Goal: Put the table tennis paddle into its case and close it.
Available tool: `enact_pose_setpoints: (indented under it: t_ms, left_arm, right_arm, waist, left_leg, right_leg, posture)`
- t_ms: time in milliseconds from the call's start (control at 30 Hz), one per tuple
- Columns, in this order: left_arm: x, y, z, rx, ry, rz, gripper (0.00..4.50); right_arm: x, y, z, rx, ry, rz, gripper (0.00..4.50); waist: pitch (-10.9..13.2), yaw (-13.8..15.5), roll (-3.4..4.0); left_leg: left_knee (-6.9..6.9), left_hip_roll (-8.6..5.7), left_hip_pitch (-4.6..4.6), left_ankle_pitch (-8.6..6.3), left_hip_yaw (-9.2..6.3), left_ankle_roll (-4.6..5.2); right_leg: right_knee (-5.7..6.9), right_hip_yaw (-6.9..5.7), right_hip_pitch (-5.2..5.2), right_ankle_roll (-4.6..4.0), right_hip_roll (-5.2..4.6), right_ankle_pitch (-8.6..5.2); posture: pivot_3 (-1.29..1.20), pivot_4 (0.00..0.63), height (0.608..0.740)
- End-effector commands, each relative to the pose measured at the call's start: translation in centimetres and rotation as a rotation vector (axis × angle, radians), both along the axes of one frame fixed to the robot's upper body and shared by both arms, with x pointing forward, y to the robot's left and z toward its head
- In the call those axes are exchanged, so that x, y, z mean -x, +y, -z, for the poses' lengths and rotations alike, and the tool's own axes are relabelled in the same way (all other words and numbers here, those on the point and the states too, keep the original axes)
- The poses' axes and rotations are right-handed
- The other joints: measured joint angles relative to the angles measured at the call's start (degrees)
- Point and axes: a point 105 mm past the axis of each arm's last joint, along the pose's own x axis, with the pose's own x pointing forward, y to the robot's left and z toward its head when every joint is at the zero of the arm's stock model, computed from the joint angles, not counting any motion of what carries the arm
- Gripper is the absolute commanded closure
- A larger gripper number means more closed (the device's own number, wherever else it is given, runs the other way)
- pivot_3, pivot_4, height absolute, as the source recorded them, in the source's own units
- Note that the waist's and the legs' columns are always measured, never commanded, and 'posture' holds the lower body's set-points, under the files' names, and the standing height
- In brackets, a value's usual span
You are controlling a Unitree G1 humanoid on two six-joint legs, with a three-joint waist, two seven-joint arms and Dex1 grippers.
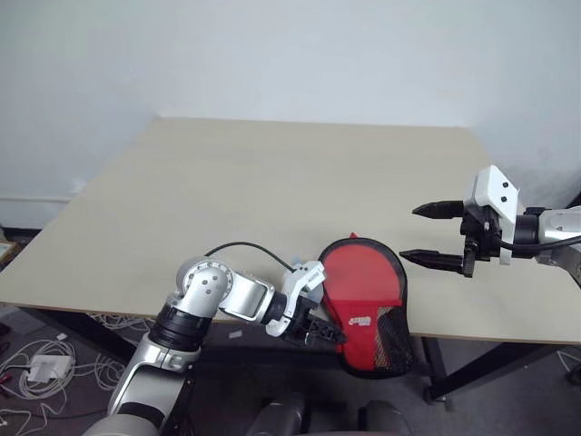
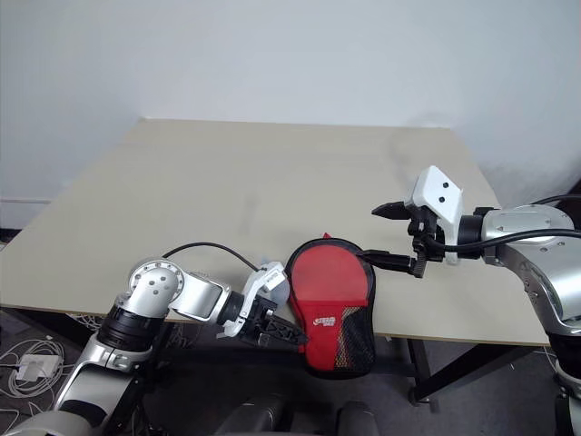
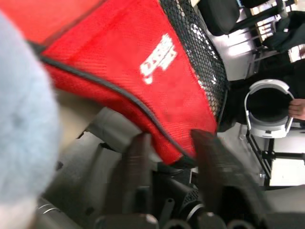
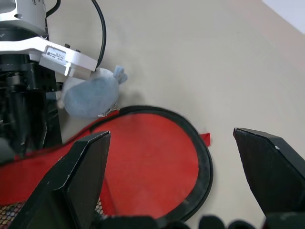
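Note:
The case [image 1: 363, 291] lies at the table's front edge, red face up with its white logo and black mesh pocket, and its lower part hangs over the edge. The table tennis paddle is hidden from view. My left gripper [image 1: 334, 336] is at the case's lower left rim, just past the table's edge. In the left wrist view its two fingers [image 3: 138, 162] stand apart, with the rim of the case [image 3: 143, 71] just beyond their tips. My right gripper [image 1: 410, 233] hovers open above the table, just right of the case's round end [image 4: 152, 162], holding nothing.
A soft pale wad [image 4: 90, 95] sits by my left wrist against the case's left side. A black cable [image 1: 245, 247] arcs over the table [image 1: 272, 182] from my left arm. Beyond the table, a person's hand [image 3: 298, 107] is by a white ring-shaped device [image 3: 267, 109].

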Motion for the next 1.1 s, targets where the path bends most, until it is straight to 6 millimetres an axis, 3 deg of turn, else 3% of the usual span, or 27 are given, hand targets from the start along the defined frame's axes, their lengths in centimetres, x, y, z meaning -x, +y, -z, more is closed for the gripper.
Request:
enact_pose_setpoints:
  t_ms: [33,200,333,433,500,600,733,967,1100]
  left_arm:
    - [-0.4,0.0,-1.9,0.044,-0.056,0.017,1.72]
    - [-1.7,2.7,-4.1,0.014,-0.157,-0.022,0.04]
    - [-2.6,4.7,-10.1,0.111,-0.414,-0.001,0.04]
    - [-4.0,6.0,-13.4,0.188,-0.598,-0.025,0.04]
    - [-5.6,7.3,-15.2,0.226,-0.73,-0.077,0.04]
    - [-7.3,9.0,-16.3,0.223,-0.885,-0.129,0.0]
    - [-9.2,11.2,-16.0,0.2,-0.971,-0.236,0.0]
    - [-8.6,11.7,-10.6,0.182,-0.88,-0.287,0.0]
    - [-7.8,11.4,-7.9,0.179,-0.812,-0.321,0.0]
  right_arm:
    - [0.1,0.5,-0.9,-0.007,-0.034,-0.022,0.0]
    - [0.4,1.0,-0.7,-0.013,-0.023,-0.037,0.0]
    - [0.7,2.2,0.0,-0.055,0.003,-0.05,0.0]
    - [0.5,3.4,0.6,-0.104,0.028,-0.036,0.0]
    - [0.5,4.5,1.0,-0.139,0.047,-0.036,0.0]
    - [0.1,5.5,1.5,-0.174,0.066,-0.02,0.6]
    - [-0.5,6.7,2.5,-0.208,0.091,0.007,2.0]
    - [-1.8,8.5,4.2,-0.241,0.111,0.051,4.48]
    - [-3.0,9.1,5.7,-0.251,0.129,0.109,4.48]
  waist:
    - [0.0,0.0,0.0]
    - [0.0,-0.1,0.02]
    - [0.1,-0.1,-0.09]
    - [0.1,-0.1,-0.07]
    - [0.1,0.0,-0.07]
    - [0.2,0.0,-0.08]
    - [0.2,-0.1,-0.1]
    - [0.2,-0.3,-0.11]
    - [0.2,-0.3,-0.12]
  left_leg:
    - [0.01,0.0,0.0,0.0,0.0,0.0]
    - [-0.01,0.11,0.02,0.0,0.05,-0.01]
    - [-0.04,0.2,0.02,0.01,0.12,-0.04]
    - [-0.12,0.27,0.11,-0.01,0.33,-0.06]
    - [-0.31,0.34,0.27,0.0,0.68,-0.06]
    - [-0.41,0.48,0.33,0.02,0.95,-0.07]
    - [-0.47,0.49,0.34,0.02,0.98,-0.06]
    - [-0.56,0.54,0.36,0.03,0.99,-0.06]
    - [-0.52,0.58,0.42,0.06,0.98,-0.1]
  right_leg:
    - [0.0,0.0,0.0,0.0,0.0,0.0]
    - [0.02,0.05,-0.05,-0.09,0.11,0.05]
    - [0.02,0.09,-0.09,-0.16,0.19,0.07]
    - [-0.02,0.23,-0.08,-0.25,0.22,0.12]
    - [-0.04,0.49,-0.06,-0.36,0.22,0.15]
    - [-0.04,0.68,-0.12,-0.49,0.32,0.18]
    - [-0.06,0.79,-0.19,-0.42,0.36,0.24]
    - [-0.04,0.86,-0.27,-0.5,0.44,0.32]
    - [-0.01,0.84,-0.22,-0.47,0.5,0.32]
  posture:
    - [0.0,0.0,0.739]
    - [0.0,0.0,0.739]
    - [0.0,0.0,0.739]
    - [0.0,0.0,0.739]
    - [0.0,0.0,0.739]
    - [0.0,0.0,0.739]
    - [0.0,0.0,0.739]
    - [0.0,0.0,0.739]
    - [0.0,0.0,0.739]
